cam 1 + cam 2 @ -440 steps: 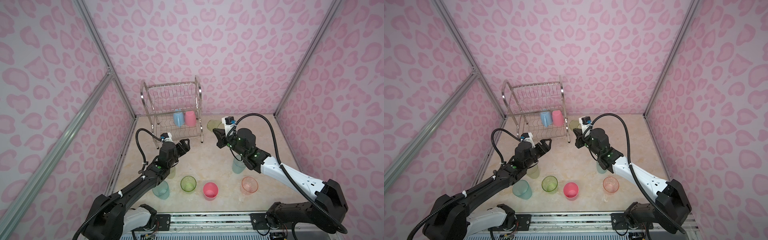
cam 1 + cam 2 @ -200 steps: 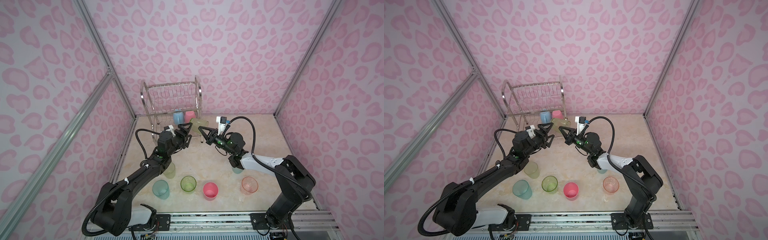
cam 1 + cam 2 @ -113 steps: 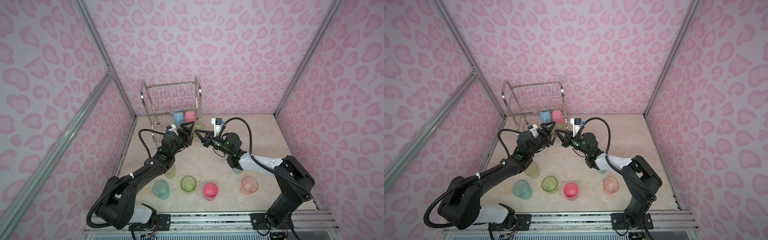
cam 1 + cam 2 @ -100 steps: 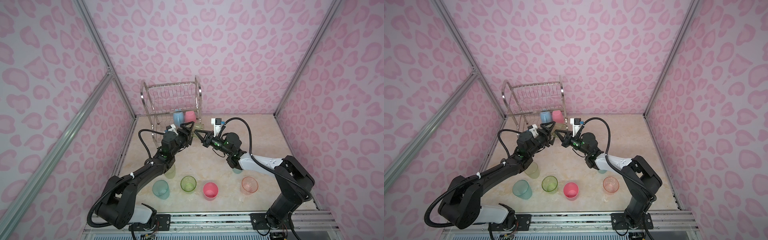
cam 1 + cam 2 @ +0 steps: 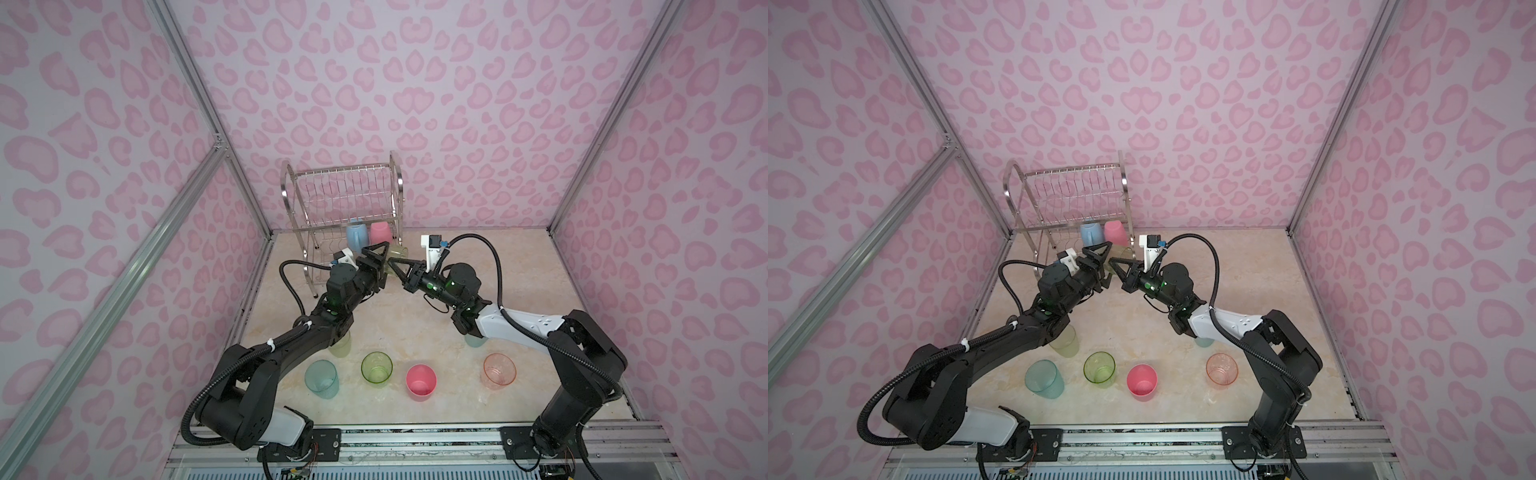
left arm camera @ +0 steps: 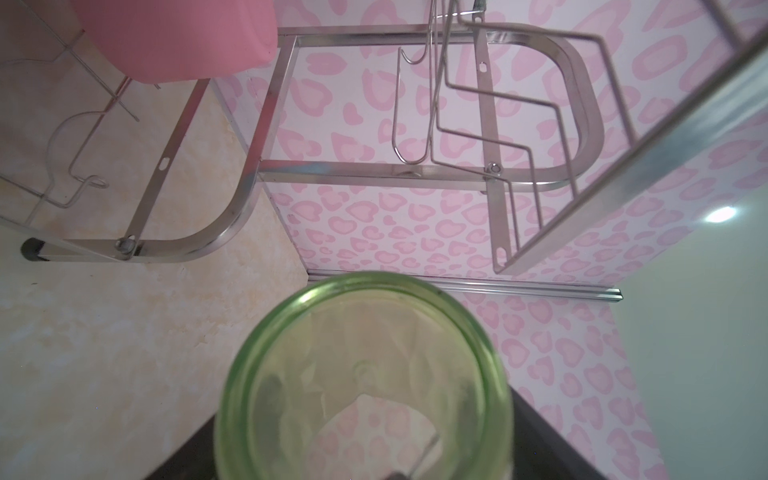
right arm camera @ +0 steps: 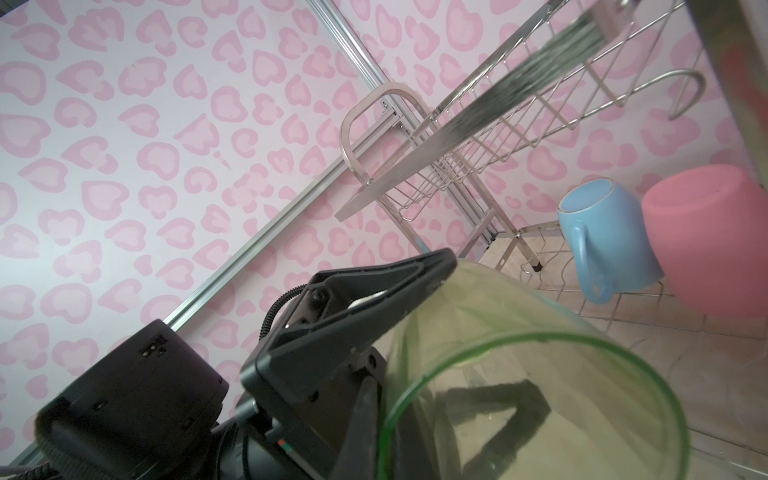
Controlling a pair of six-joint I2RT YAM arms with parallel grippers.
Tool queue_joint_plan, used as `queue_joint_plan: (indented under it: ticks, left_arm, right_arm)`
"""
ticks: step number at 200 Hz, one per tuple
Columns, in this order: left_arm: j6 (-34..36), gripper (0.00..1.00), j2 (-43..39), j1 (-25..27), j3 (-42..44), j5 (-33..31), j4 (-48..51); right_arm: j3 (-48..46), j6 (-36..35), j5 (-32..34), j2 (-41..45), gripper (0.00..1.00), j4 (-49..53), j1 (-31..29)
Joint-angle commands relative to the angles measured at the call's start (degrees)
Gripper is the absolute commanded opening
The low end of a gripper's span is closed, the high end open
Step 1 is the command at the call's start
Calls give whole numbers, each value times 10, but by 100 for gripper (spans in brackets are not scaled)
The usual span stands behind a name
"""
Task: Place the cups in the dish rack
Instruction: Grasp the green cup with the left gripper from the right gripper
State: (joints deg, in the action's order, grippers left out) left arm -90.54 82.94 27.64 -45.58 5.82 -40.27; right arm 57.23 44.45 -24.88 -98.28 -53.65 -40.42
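So the two arms have met up in front of the dish rack [image 5: 340, 168]; a couple of seconds back they were well apart, the left gripper [image 5: 383, 266] out over the bare table [image 5: 415, 324] and the right gripper [image 5: 391, 262] by the rack's right foot, already holding the green cup [image 5: 400, 252] in the air. Now that cup is roughly on its side in the air between the two grippers, just in front of the rack's lower tier. The right gripper's fingers are pressed together on the cup's thin wall at the rim; same pinch as a second ago, it has just carried the cup leftward. The left gripper's fingers [image 7: 399, 286] are spread wide either side of the cup, one lying flat along the wall (the other shows through the green plastic); whether they actually squeeze it can't be told. Against half a second ago, hardly anything has shifted. The light-blue mug [image 5: 356, 236] and racked pink cup [image 5: 380, 233] sit upside down on the lower tier, same as before; the teal cup [image 5: 321, 376], bright green cup [image 5: 376, 368], loose pink cup [image 5: 421, 381] and peach cup [image 5: 499, 370] stay upright in their row near the front edge.
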Motion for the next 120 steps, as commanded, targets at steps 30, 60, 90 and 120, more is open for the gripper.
queue_joint_plan:
  ticks: [30,60,90,120]
  left_arm:
    - [5,83,9,1,1,10,-38]
    - [0,78,17,1,2,10,-45]
    - [9,71,15,1,4,3,-40]
    - [36,69,7,1,8,-13,-29]
  right_arm:
    - [12,7,-21,-13,0,-9,-2]
    - [15,3,-24,-16,0,1,-2]
    - [15,-12,-23,-11,0,19,-2]
    - [11,-39,-17,3,16,46,-2]
